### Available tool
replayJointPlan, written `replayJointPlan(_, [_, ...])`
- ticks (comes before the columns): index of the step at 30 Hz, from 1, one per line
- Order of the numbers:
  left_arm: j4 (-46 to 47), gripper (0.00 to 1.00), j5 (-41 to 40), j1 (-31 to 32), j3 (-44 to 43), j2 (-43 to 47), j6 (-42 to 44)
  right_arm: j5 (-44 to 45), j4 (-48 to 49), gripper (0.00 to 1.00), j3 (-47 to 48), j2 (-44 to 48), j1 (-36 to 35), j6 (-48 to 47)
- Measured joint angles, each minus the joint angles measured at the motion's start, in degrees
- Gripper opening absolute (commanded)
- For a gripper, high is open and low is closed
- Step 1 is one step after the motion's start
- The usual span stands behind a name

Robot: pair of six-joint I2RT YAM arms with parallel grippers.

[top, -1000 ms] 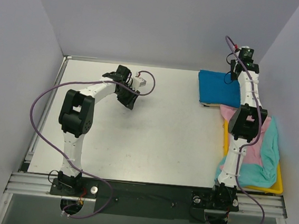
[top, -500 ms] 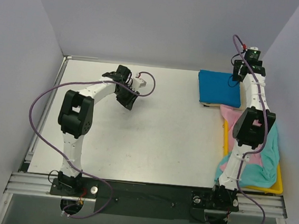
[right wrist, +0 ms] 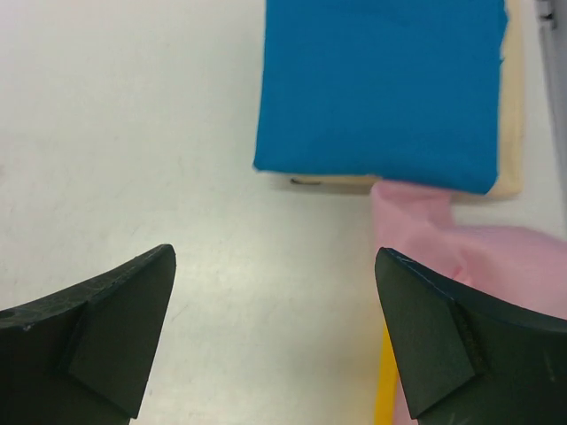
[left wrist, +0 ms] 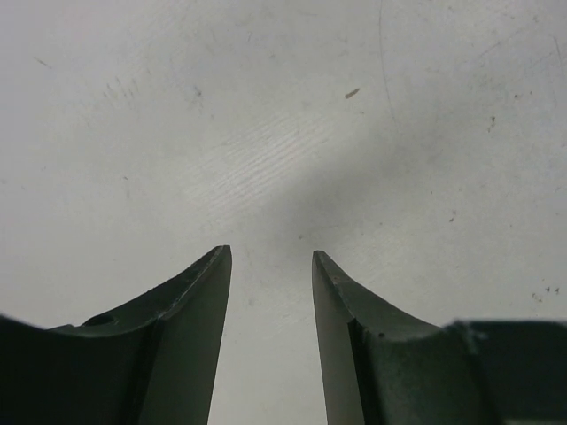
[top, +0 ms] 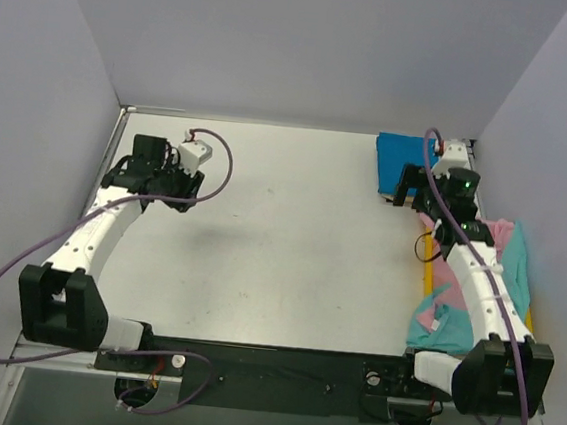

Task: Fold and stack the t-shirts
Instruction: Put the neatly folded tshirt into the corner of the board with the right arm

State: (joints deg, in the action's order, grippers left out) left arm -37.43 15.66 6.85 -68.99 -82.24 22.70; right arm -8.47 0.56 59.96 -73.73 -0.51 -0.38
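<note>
Pale table (top: 290,253) between lilac walls. At left, the left gripper (left wrist: 270,255) hangs over bare table, fingers narrowly apart, empty. At far right the blue t-shirt (right wrist: 381,88) lies folded on the folded beige t-shirt (right wrist: 512,133); the right gripper (right wrist: 275,255) hovers just before this stack, fingers wide apart, empty. Pink t-shirt (right wrist: 461,252) and teal t-shirt (top: 521,271) lie crumpled over the yellow tray (right wrist: 383,390). Judged step: fetching the third shirt, which calls for pinching the pink cloth's edge. The right arm hides much of the heap; collars and sleeves are indistinct.

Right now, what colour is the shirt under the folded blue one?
Beige shirt; right wrist view best.
</note>
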Motion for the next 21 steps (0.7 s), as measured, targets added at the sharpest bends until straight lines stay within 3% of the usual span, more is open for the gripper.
replayJointPlan(4, [7.61,0.52,-2.73,-0.63,11.5,8.09,-6.45,-3.72,8.46,0.89,-19.87,12.61,-0.85,3.45])
replayJointPlan(9, [13.4,0.52,-8.61,-0.76,23.93,13.44,-14.78,-3.1,11.32,0.89,-38.16,25.44,-1.03,6.91])
replayJointPlan(14, [16.46,0.52,-12.92,-0.98,33.46,22.93,-20.44,0.5,13.35,0.89,-45.2,33.31,-1.05,9.73])
replayJointPlan(21, [23.93,0.52,-17.62,-1.77,40.26,30.67,-23.04,4.09,13.84,0.88,-48.3,38.53,-1.64,11.04])
